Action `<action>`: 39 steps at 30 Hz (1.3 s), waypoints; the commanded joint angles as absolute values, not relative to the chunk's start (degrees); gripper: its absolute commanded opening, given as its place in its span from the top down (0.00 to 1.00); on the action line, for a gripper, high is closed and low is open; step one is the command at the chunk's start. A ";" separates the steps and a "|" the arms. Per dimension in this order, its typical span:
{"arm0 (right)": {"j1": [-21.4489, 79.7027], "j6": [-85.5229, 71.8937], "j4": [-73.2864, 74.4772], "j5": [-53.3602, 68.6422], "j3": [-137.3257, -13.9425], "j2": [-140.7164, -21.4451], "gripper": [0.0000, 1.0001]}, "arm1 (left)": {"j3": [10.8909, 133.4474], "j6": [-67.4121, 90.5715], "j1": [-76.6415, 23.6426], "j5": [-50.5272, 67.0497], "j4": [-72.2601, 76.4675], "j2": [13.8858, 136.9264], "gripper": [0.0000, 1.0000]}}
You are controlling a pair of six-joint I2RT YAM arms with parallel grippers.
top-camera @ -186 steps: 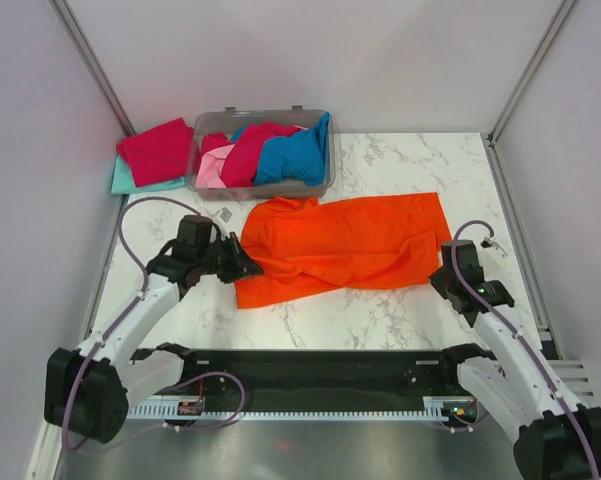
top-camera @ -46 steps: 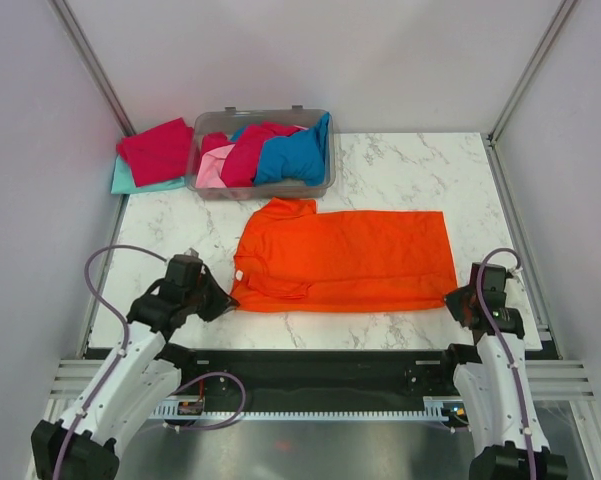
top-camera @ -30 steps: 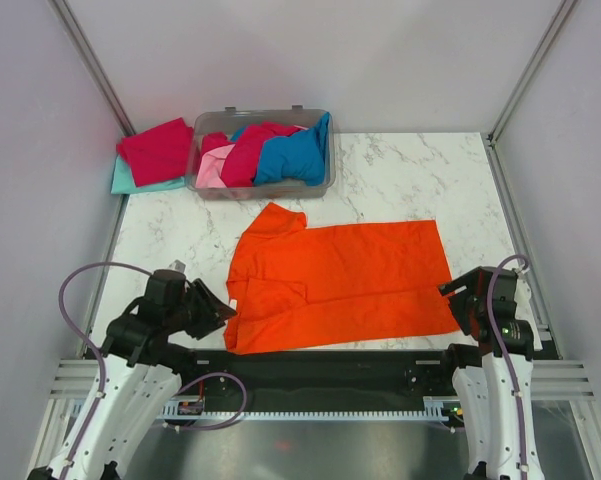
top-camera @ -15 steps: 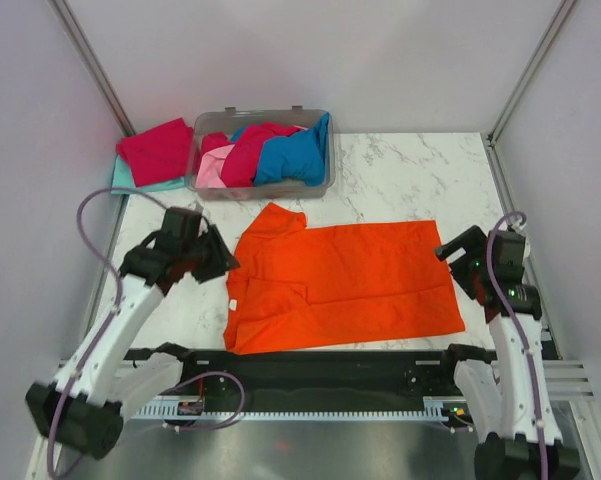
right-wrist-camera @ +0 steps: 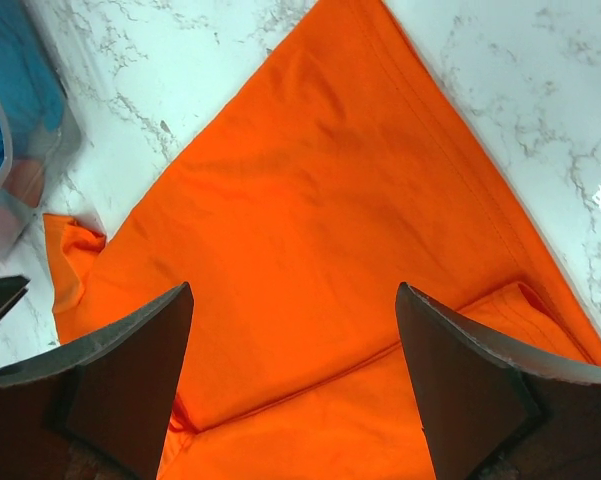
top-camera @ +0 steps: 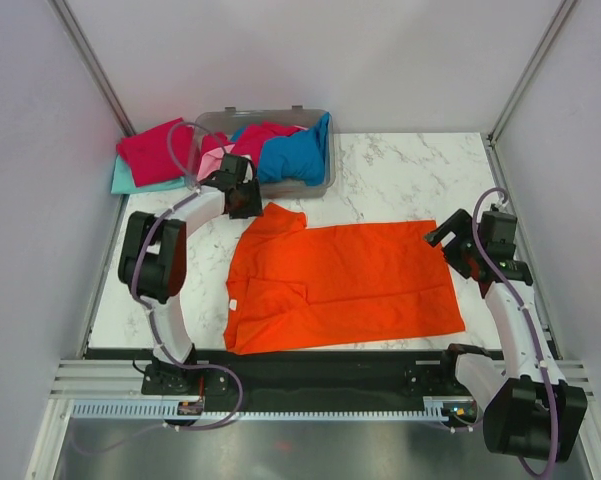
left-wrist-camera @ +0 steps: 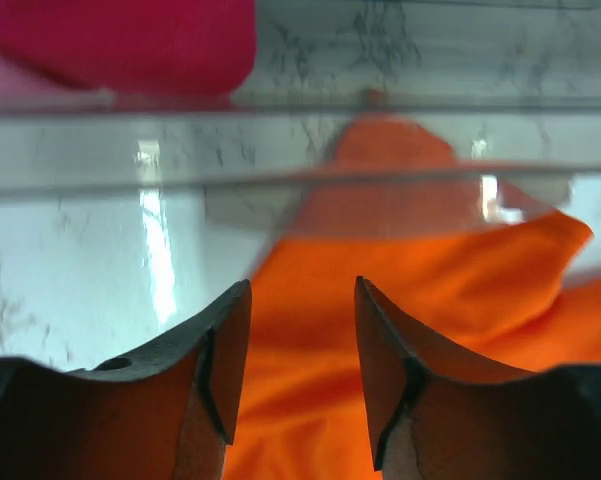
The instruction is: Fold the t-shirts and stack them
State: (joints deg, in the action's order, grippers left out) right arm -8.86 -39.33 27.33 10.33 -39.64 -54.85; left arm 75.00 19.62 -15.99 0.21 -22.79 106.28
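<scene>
A bright orange t-shirt [top-camera: 340,285] lies spread flat on the marble table, its collar end at the left. My left gripper [top-camera: 248,200] hovers at the shirt's far left corner, close to the bin. In the left wrist view the left gripper [left-wrist-camera: 302,288] is open, with orange cloth [left-wrist-camera: 400,290] under the gap and nothing pinched. My right gripper [top-camera: 443,241] is over the shirt's far right corner. In the right wrist view the right gripper [right-wrist-camera: 293,292] stands wide open above the orange t-shirt [right-wrist-camera: 310,200].
A clear grey plastic bin [top-camera: 325,186] at the back holds crimson [top-camera: 248,150], pink [top-camera: 214,170] and blue [top-camera: 295,155] shirts. Its wall [left-wrist-camera: 280,150] is right ahead of the left fingers. A folded red shirt [top-camera: 155,150] lies on a teal one [top-camera: 128,184], left of the bin.
My left arm has stretched far forward, from the shirt's left edge to its far left corner by the bin. The right gripper shifted slightly farther. The orange shirt has not moved.
</scene>
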 commanded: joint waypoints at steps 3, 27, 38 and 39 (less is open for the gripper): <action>-8.88 -36.39 22.94 12.83 -37.79 -55.02 0.10 | 81.81 11.96 -15.82 1.58 -14.95 114.59 0.42; -1.77 -37.17 15.56 5.45 -47.63 -73.28 0.10 | 78.50 7.74 -18.37 7.91 -9.32 117.08 0.98; -0.35 -31.48 14.41 -1.48 -59.21 -88.49 0.09 | 69.09 7.29 -18.72 8.62 1.30 110.66 0.98; -0.35 -30.77 15.20 -1.75 -60.54 -92.33 0.09 | 68.30 7.56 -18.63 8.09 1.84 110.31 0.98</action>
State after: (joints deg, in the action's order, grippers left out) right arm -0.49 -34.85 15.46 2.00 -55.53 -85.86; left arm 70.04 9.65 -18.74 8.12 -4.03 113.10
